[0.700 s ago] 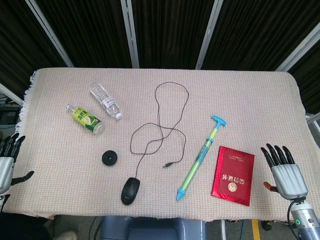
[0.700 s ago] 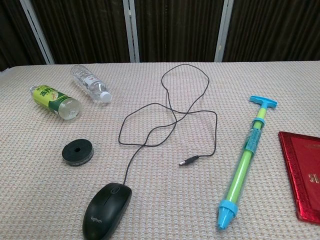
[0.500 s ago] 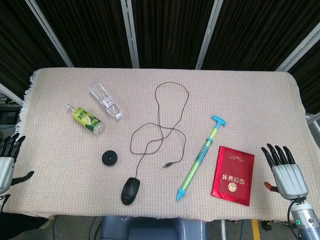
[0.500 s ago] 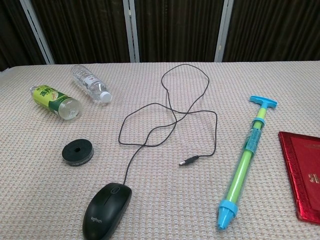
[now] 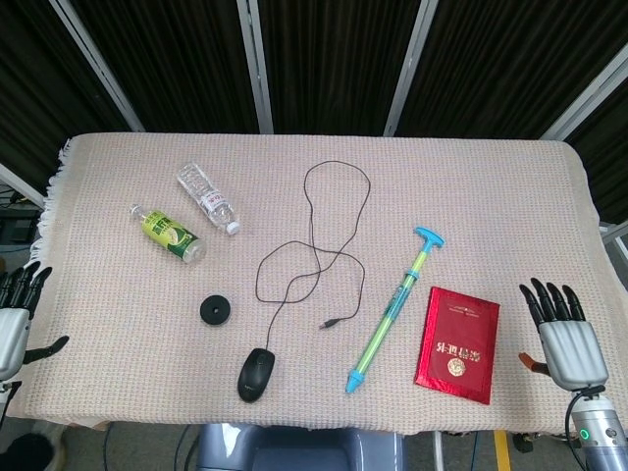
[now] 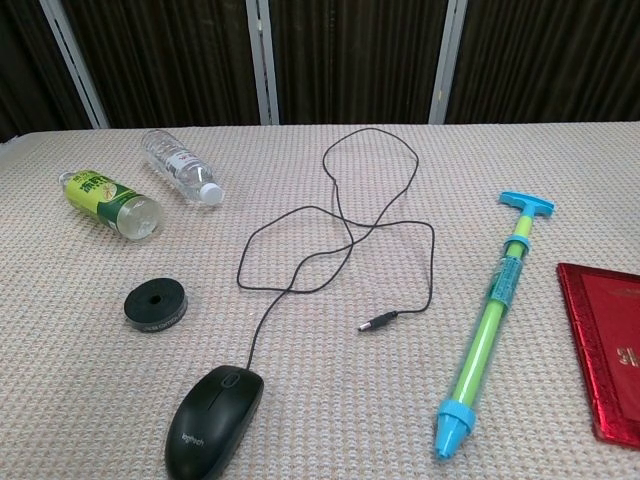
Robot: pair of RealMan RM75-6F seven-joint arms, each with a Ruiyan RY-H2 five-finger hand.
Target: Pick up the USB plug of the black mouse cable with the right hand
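Logitech-branded black mouse [image 6: 213, 421], gold-lettered red booklet [image 5: 457, 344]

Lab test rig: cloth-covered table [image 5: 510, 186], black curtain [image 5: 334, 59] backdrop.

A bench [image 5: 510, 196] fills most of the head view, covered by a beige woven cloth [image 5: 128, 324] with a short fringe at its left edge. Behind it hang dark pleated curtains [image 5: 334, 59], crossed by pale metal bars [image 5: 254, 64] that lean at angles. Even light falls on the cloth, with only faint shadows.
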